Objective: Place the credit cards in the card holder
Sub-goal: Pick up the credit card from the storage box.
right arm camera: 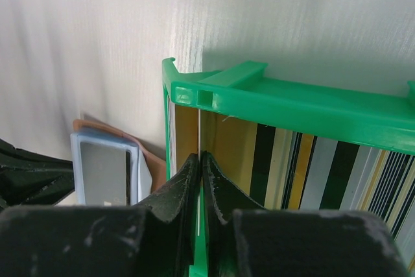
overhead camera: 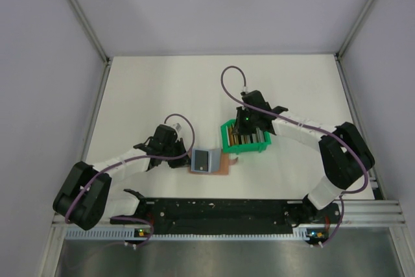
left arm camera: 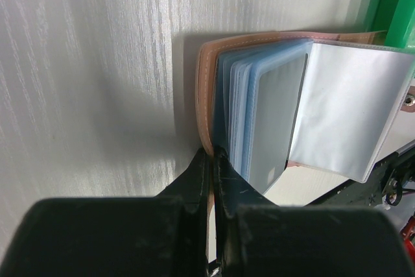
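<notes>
The tan card holder (overhead camera: 222,167) lies open on the table, with its clear sleeves (left arm camera: 272,115) fanned out and a grey card (left arm camera: 279,128) in the top one. My left gripper (left arm camera: 214,154) is shut on the edge of its tan cover (left arm camera: 205,95). The credit cards (right arm camera: 311,167), gold, black and silver, stand on edge in a green tray (right arm camera: 292,98). My right gripper (right arm camera: 200,157) reaches into the tray's left end. It is shut on the thin edge of a yellow-gold card (right arm camera: 198,128). From above, the right gripper (overhead camera: 240,135) sits over the tray (overhead camera: 246,150).
The green tray stands just right of the card holder (right arm camera: 104,167), almost touching it. My left gripper's dark fingers (right arm camera: 32,176) show at the left of the right wrist view. White walls and metal rails (overhead camera: 91,37) bound the table.
</notes>
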`<state>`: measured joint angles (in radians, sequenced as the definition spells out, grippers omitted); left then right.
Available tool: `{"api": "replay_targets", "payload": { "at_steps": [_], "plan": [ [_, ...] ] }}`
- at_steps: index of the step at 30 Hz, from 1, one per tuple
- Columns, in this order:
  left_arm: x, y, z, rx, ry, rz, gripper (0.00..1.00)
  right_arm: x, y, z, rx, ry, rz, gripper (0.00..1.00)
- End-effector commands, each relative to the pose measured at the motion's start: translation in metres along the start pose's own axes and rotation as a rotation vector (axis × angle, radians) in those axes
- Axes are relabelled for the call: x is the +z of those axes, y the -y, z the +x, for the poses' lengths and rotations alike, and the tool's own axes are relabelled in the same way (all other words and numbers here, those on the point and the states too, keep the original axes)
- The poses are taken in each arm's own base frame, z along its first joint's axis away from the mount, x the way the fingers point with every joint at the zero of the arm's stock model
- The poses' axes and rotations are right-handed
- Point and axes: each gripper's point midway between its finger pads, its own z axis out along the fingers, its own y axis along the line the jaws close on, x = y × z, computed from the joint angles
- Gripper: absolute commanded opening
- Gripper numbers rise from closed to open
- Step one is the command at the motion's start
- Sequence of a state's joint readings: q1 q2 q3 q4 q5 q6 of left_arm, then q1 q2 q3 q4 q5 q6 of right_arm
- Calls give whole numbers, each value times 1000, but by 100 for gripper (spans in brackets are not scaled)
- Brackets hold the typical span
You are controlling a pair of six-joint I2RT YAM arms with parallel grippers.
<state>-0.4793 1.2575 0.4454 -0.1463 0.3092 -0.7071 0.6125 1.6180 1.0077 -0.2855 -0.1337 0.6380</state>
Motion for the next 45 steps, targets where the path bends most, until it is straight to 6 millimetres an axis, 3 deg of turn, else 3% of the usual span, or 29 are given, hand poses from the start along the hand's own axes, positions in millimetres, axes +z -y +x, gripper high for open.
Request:
{"api": "replay_targets", "payload": {
  "at_steps": [1, 19, 36, 39, 41, 45],
  "plan": [
    [2, -6, 4, 11, -18, -26, 0, -9, -5, -14, -19, 56, -9, 4],
    [2, -5, 4, 15, -18, -19, 0, -5, 12, -18, -41, 59, 87, 0],
    [3, -8, 6, 16, -20, -25, 0, 18, 7, -6, -65, -12, 89, 5],
    [3, -8, 6, 14, -22, -28, 0, 17, 3, -6, -67, -17, 67, 5],
    [3, -8, 6, 13, -19, -27, 0, 15, 0, -7, -72, -11, 60, 0],
    [2, -7, 5, 15, -19, -24, 0, -1, -5, -19, -84, 50, 61, 0]
  ]
}}
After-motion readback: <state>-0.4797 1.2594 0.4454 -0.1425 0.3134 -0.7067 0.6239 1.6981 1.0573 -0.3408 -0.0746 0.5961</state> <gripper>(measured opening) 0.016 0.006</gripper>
